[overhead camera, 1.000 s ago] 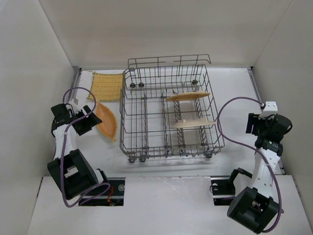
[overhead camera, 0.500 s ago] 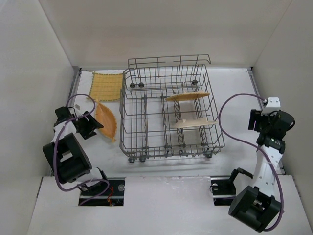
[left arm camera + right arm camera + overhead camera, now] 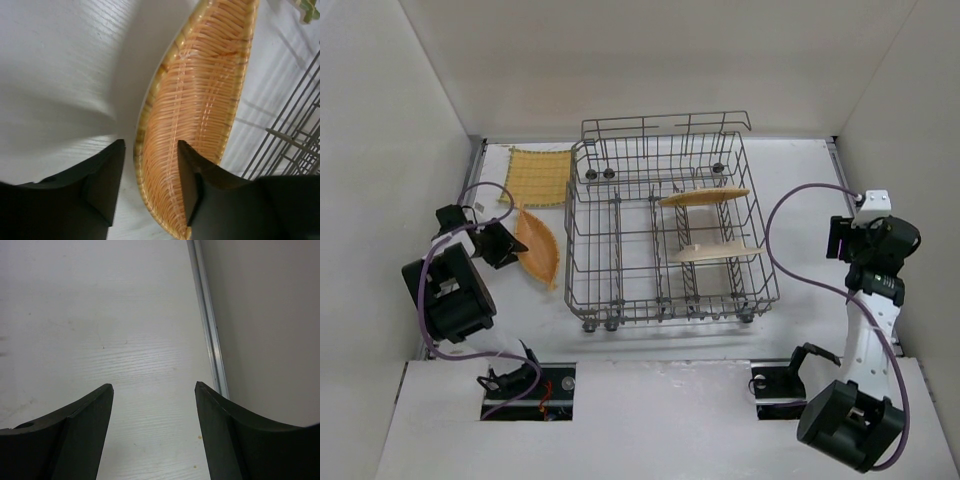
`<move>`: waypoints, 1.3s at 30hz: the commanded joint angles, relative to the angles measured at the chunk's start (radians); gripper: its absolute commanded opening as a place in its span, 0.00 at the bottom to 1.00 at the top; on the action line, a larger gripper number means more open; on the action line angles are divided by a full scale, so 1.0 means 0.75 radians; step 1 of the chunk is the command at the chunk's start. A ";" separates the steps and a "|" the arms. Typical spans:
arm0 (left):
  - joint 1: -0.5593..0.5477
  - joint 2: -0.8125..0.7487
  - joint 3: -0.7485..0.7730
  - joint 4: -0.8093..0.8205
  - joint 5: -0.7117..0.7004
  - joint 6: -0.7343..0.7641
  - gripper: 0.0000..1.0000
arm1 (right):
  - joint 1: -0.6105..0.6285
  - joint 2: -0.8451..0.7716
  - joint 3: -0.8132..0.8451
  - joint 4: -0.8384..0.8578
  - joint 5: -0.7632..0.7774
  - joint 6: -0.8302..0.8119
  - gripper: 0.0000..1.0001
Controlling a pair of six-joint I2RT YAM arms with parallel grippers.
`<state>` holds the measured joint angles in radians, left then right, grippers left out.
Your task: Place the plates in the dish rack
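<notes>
The orange leaf-shaped plate (image 3: 538, 245) lies flat on the table left of the grey wire dish rack (image 3: 760, 215). My left gripper (image 3: 508, 245) is closing at the plate's left edge. In the left wrist view its jaws (image 3: 150, 150) straddle the woven rim of the plate (image 3: 205, 95), one finger (image 3: 107, 180) outside on the table, the other over the inside. A yellow squarish plate (image 3: 538, 175) lies flat behind it. An orange plate (image 3: 705, 197) and a pale yellow plate (image 3: 715, 253) stand on edge in the rack. My right gripper (image 3: 840, 238) is open and empty over bare table (image 3: 154, 387).
The rack's wire side (image 3: 295, 135) is close to the right of the leaf plate. White walls enclose the table on both sides and at the back. A metal strip (image 3: 207, 325) runs along the right wall's foot beside my right gripper.
My left arm has swung round and brought its closing gripper up to the leaf plate's left rim. My right gripper has drifted slightly right and away. The plates have not moved.
</notes>
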<state>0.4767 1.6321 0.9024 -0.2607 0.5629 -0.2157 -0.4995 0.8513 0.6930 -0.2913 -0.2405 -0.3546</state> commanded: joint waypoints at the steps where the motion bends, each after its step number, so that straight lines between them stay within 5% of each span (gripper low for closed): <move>1: -0.015 0.035 0.063 0.020 -0.002 -0.011 0.37 | 0.025 0.008 0.080 0.006 0.049 0.027 0.72; 7: -0.029 0.084 0.081 0.031 -0.024 -0.005 0.16 | 0.027 0.033 0.109 0.004 0.053 0.017 0.72; 13: -0.017 0.023 0.020 0.063 -0.045 0.003 0.06 | 0.035 0.051 0.101 0.022 0.051 0.013 0.71; 27: 0.083 -0.423 -0.038 0.037 -0.219 0.163 0.04 | 0.009 -0.069 -0.167 0.268 -0.029 0.062 0.75; 39: 0.071 -0.417 0.453 -0.131 -0.347 0.300 0.04 | -0.045 -0.114 -0.237 0.339 -0.041 0.084 0.78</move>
<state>0.5529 1.3251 1.1004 -0.3519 0.3325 -0.0479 -0.5209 0.7670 0.5072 -0.1158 -0.2543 -0.3157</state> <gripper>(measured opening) 0.094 0.775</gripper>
